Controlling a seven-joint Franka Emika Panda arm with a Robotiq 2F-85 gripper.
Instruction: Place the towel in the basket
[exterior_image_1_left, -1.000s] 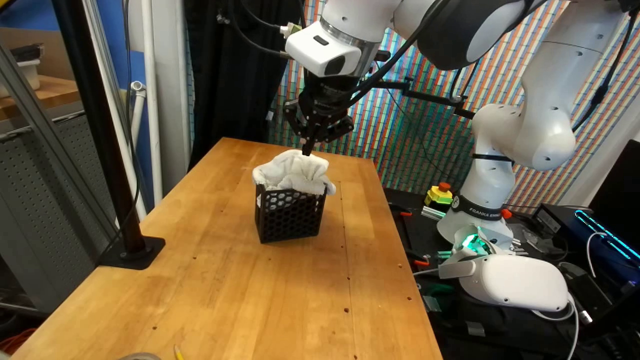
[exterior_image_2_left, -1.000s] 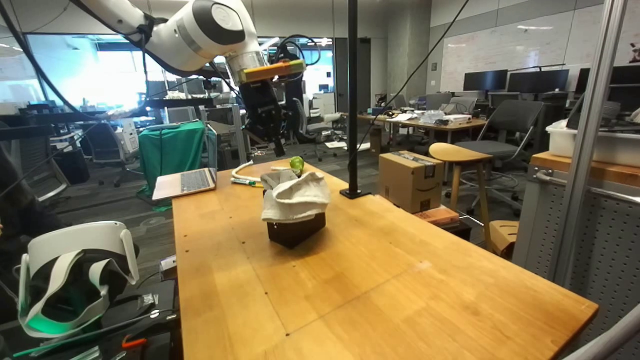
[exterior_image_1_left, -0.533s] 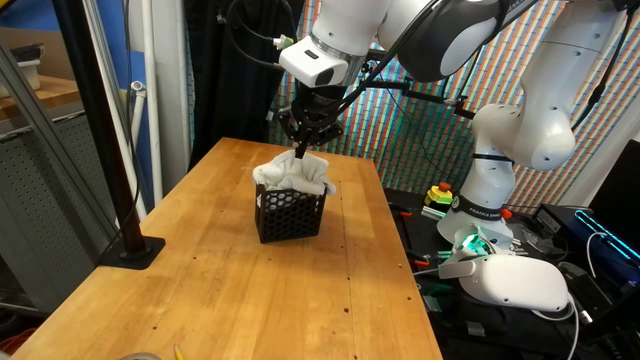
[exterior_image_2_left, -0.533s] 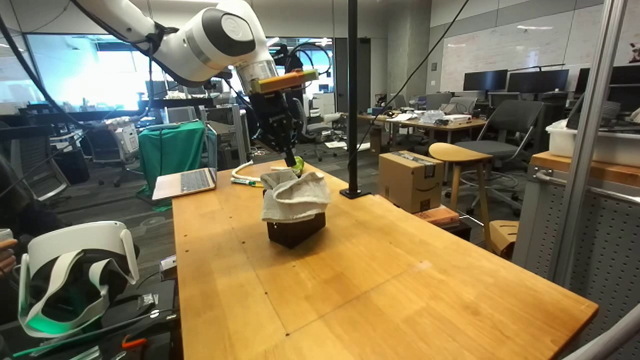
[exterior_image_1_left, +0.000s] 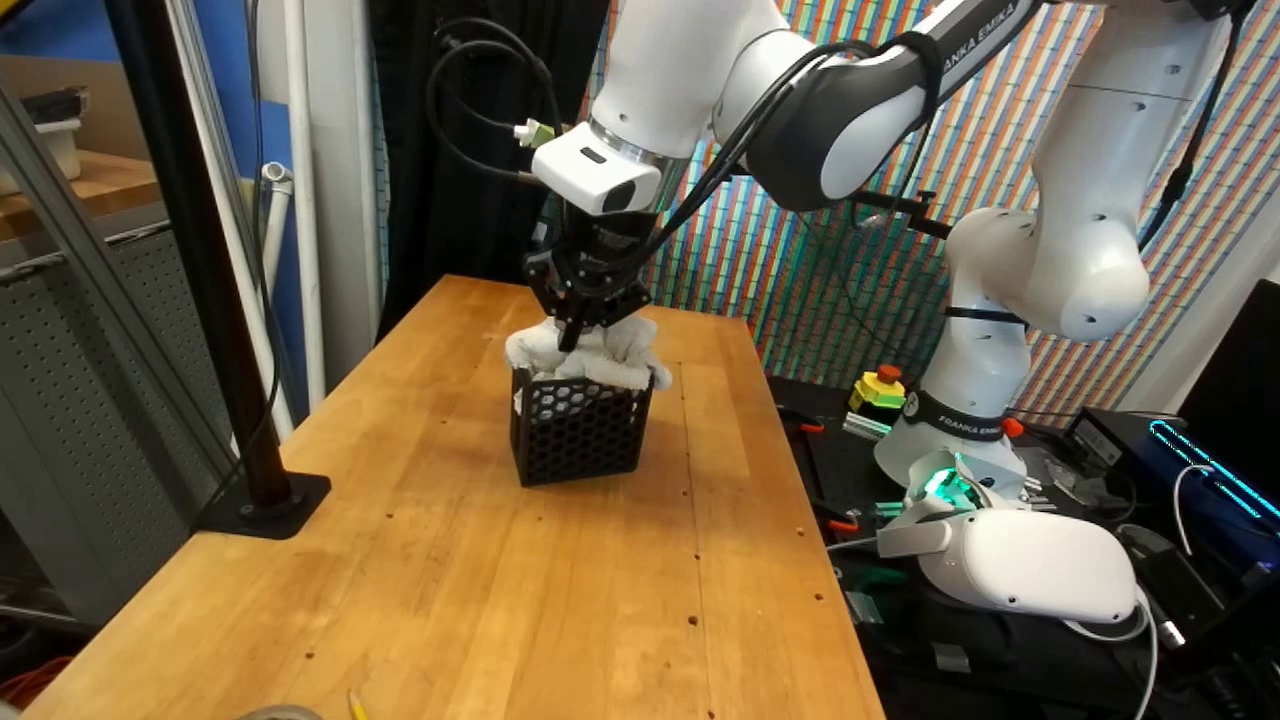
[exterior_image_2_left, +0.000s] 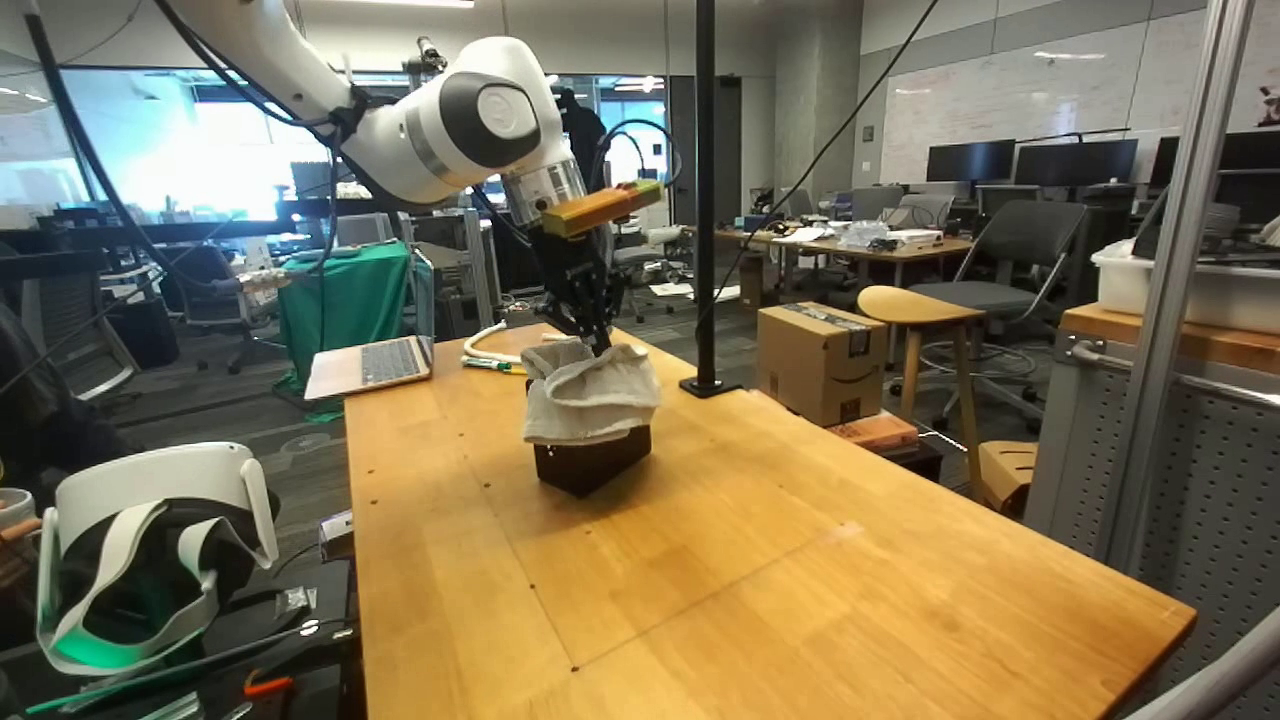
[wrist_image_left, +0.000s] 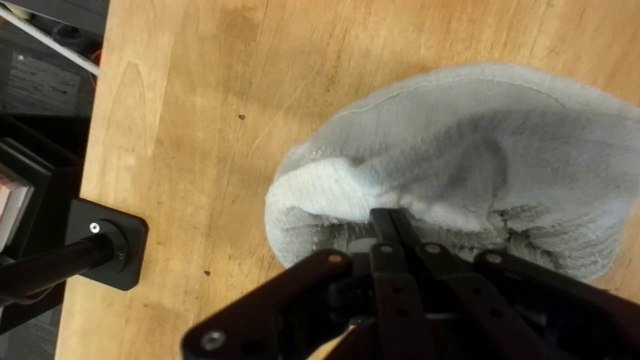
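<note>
The whitish-grey towel (exterior_image_1_left: 630, 358) sits bunched in the top of the black honeycomb basket (exterior_image_1_left: 580, 440), with folds standing above and hanging over the rim. In an exterior view, the towel (exterior_image_2_left: 595, 405) drapes over the side of the dark basket (exterior_image_2_left: 590, 468). My gripper (exterior_image_1_left: 568, 345) points down into the towel's folds above the basket opening. In the wrist view, the gripper's fingertips (wrist_image_left: 390, 214) are together with nothing seen between them. They are against or just above the middle of the towel (wrist_image_left: 460, 135). The basket is hidden under the towel in the wrist view.
A black pole base (exterior_image_1_left: 265, 505) stands at the table's edge; it also shows in the wrist view (wrist_image_left: 107, 245). A laptop (exterior_image_2_left: 385, 362) and a white cable (exterior_image_2_left: 485, 350) with pens lie at the table's far end. A VR headset (exterior_image_1_left: 1030, 565) sits beside the table.
The shut gripper has moved down to the towel, and left in one exterior view, right in another. The towel's top is pressed slightly lower. The basket has not moved.
</note>
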